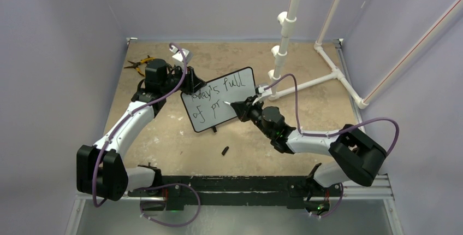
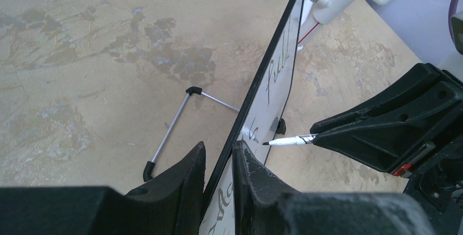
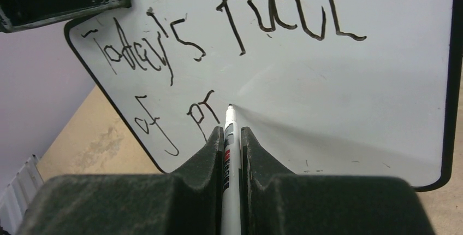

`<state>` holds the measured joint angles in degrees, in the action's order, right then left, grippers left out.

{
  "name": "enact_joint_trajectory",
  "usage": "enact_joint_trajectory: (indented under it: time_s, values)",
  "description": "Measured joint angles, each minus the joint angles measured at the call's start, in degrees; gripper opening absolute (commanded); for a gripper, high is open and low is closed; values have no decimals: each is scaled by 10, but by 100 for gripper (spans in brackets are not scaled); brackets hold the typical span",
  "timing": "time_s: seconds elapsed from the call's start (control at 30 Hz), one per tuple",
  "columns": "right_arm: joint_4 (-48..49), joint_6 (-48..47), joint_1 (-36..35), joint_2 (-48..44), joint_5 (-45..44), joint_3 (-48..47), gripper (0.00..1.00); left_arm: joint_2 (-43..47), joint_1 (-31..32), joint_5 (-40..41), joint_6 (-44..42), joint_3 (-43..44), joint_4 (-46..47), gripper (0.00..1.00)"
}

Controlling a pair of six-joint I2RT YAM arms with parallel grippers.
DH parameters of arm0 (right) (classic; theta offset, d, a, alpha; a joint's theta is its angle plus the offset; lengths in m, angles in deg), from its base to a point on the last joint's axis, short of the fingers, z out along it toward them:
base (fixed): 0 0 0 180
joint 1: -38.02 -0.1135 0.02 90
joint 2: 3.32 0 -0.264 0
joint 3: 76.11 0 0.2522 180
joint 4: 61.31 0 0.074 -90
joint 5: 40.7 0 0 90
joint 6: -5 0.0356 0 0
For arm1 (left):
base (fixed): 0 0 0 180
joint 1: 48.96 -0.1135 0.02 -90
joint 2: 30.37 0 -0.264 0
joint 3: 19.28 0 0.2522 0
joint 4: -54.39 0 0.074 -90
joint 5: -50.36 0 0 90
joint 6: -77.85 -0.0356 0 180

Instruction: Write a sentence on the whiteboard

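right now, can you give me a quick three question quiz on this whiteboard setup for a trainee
1. Which item does the right gripper hold? A) a marker B) a sponge C) a cup
2. True or false: the left gripper is clamped on the whiteboard's edge.
3. Fill in: the second line of the sentence so far reads "of ___".

Key: 1 A; 2 true; 3 pr
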<state>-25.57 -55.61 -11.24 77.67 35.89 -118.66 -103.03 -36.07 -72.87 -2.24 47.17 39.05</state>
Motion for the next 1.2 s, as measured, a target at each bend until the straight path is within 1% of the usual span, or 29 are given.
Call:
enact_joint_trajectory:
  time_s: [0.53,0.83,1.2]
  values:
    - [13,-9,6,40,56,-5,0,0,0,0,0,0,0,22]
    - [-6,0,6,33,49,-5,0,0,0,0,0,0,0,22]
    - [-43,2,5,9,13,-5,0,0,0,0,0,0,0,22]
